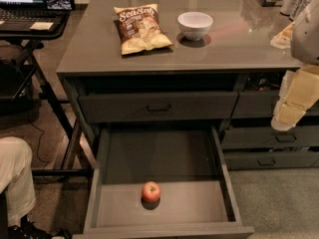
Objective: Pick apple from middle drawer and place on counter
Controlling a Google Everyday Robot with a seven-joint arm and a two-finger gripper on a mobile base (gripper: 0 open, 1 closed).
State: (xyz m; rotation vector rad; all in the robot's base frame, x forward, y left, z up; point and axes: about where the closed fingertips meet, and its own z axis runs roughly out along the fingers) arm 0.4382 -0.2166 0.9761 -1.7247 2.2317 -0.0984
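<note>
The apple, small and red with yellowish patches, lies on the floor of the open middle drawer, near its front and a little left of centre. The drawer is pulled far out below the counter. My gripper hangs at the right edge of the view, in front of the right-hand drawers. It is well above and to the right of the apple and holds nothing that I can see.
A bag of Sea Salt chips and a white bowl sit on the counter. A shallower drawer front with a bar handle is shut above the open drawer. A black desk with a laptop stands at left. A person's leg is at lower left.
</note>
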